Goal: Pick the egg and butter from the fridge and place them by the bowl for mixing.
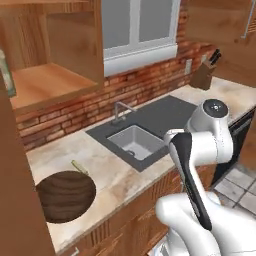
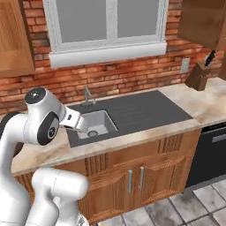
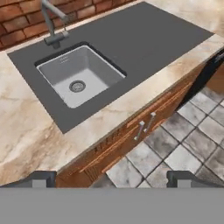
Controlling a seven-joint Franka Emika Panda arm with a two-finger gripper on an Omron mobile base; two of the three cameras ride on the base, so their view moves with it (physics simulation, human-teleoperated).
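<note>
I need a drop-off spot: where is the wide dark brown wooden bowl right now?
In the left base view the dark brown wooden bowl sits on the marble counter at lower left, left of the steel sink, with a thin pale yellow-olive stick at its far rim.

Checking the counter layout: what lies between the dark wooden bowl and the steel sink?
Left base view: bare marble counter separates the round dark wooden bowl from the steel sink.

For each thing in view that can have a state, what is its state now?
bowl: upright on the counter, left of the sink.
butter: lying behind the bowl's rim, partly hidden.
sink: basin dry, no water running.
faucet: off.
cabinet doors: closed.
pincer: open, holding nothing, above the counter edge.
</note>
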